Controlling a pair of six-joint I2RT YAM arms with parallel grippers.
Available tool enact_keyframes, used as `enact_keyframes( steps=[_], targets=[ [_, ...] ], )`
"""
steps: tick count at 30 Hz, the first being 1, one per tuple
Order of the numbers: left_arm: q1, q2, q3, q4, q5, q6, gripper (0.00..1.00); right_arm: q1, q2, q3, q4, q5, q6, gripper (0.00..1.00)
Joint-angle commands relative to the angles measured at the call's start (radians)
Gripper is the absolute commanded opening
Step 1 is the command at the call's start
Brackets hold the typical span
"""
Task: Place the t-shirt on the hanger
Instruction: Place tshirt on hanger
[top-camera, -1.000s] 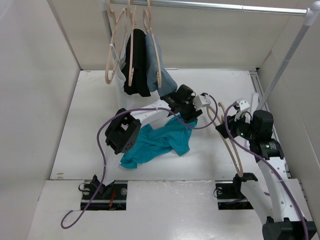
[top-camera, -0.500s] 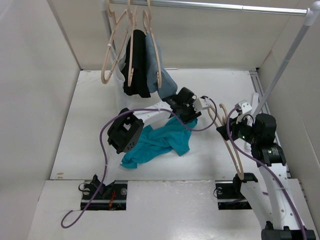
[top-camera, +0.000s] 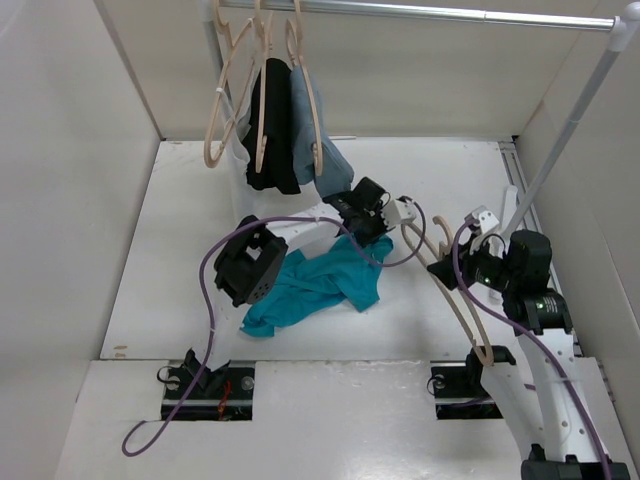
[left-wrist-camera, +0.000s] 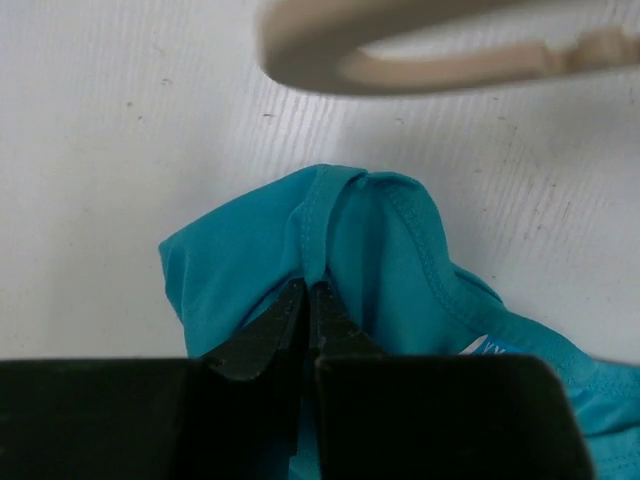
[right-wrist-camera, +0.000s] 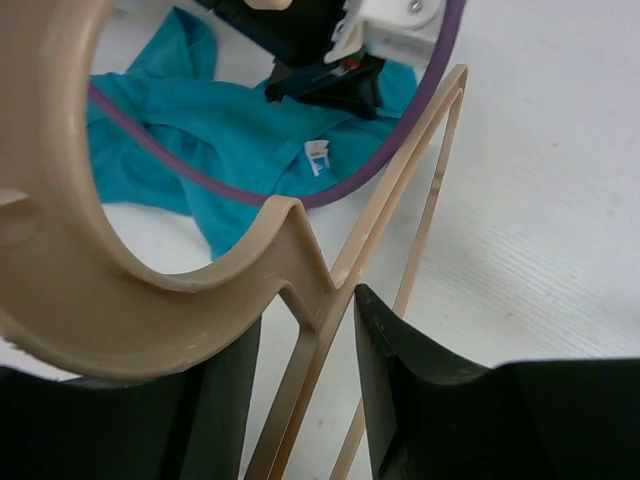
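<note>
Two grips are set, nothing threaded yet. The left claw (left-wrist-camera: 308, 300) pinches shut on a fold at the neck of the t-shirt (left-wrist-camera: 400, 250), the rest heaped beneath it. The right claw (right-wrist-camera: 305, 345) clamps the hanger (right-wrist-camera: 140, 300) below its hook, one end just beyond the left claw. Feeding it into the neck remains.

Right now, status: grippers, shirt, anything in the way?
Left gripper shut on a t-shirt fold. Right gripper clamps the hanger near its hook. Rest of t-shirt crumpled on table, none on hanger. Purple cable drapes over it.
</note>
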Motion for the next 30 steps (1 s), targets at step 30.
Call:
enact_keyframes(
  steps=[30],
  targets=[
    [0.062,-0.201,0.171,-0.179,0.253,-0.255,0.0,-0.002,0.058,-0.174,0.457,-0.207,0.283,0.0]
  ],
)
